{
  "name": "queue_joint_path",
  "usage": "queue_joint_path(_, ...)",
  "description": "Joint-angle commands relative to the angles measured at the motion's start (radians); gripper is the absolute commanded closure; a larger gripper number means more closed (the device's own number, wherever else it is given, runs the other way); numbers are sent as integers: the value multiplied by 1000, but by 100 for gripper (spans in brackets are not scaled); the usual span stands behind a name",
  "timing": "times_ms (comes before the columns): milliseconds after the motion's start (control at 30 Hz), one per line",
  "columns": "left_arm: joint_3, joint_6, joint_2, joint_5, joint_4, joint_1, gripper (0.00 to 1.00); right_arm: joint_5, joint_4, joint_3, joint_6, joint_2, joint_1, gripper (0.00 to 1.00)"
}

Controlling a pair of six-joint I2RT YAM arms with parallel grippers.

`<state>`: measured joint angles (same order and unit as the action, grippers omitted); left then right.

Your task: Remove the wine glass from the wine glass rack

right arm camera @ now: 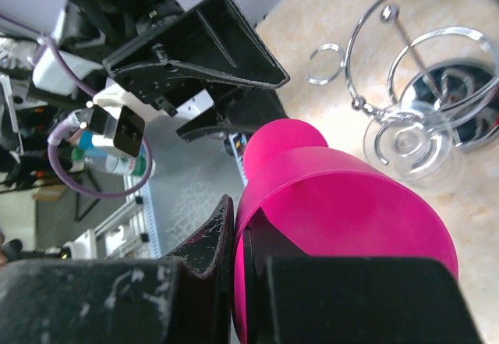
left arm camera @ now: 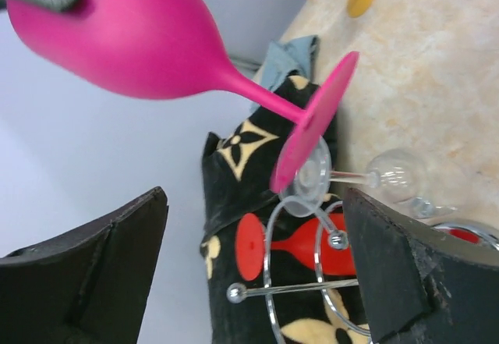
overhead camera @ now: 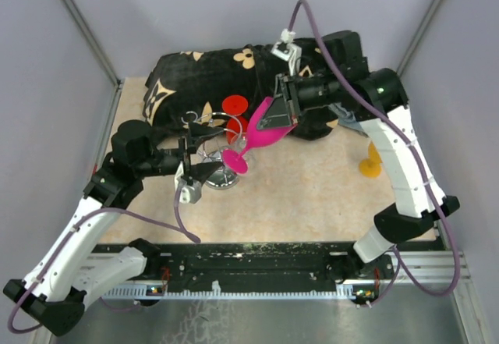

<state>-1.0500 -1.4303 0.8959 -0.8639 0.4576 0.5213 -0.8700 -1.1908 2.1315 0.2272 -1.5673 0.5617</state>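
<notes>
Right wrist view: right tool [right arm camera: 240,242] pinches wine glass [right arm camera: 351,219] rim, bowl cropped.

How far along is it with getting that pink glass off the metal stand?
Nearly done. The pink glass hangs tilted in the air, seemingly free of the stand, though its foot is close by. In hand: the right gripper pinches its rim; the left gripper is open and empty. Left: carry it clear and set it down.
</notes>
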Motion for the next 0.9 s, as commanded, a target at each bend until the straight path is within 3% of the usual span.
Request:
queue_joint_path(0, 41, 224, -52, 85, -292, 5, 2, 59, 32, 155, 8, 31, -103, 100)
queue_joint_path(100, 29, 374, -46, 179, -379, 6, 2, 205, 60, 210, 54, 49, -286, 100)
queue_joint_path(167, -5, 499, -20, 264, -425, 5, 3, 424, 77, 202, 57, 62, -372, 100)
queue_joint_path(267, -111, 706, 56, 399, -436, 6, 3, 828, 92, 119, 6, 62, -384, 100)
queue_joint_path(367, -263, 882, 144, 498, -373, 5, 2, 1029, 225, -91, -27, 97, -384, 100)
queue_joint_path(567, -419, 1120, 238, 591, -218, 6, 1, 1259, 391, -438, -74, 177, -333, 100)
queue_joint_path(867, -464, 1190, 247, 601, -145, 6, 3, 1277, 531, -797, 4, 274, -325, 100)
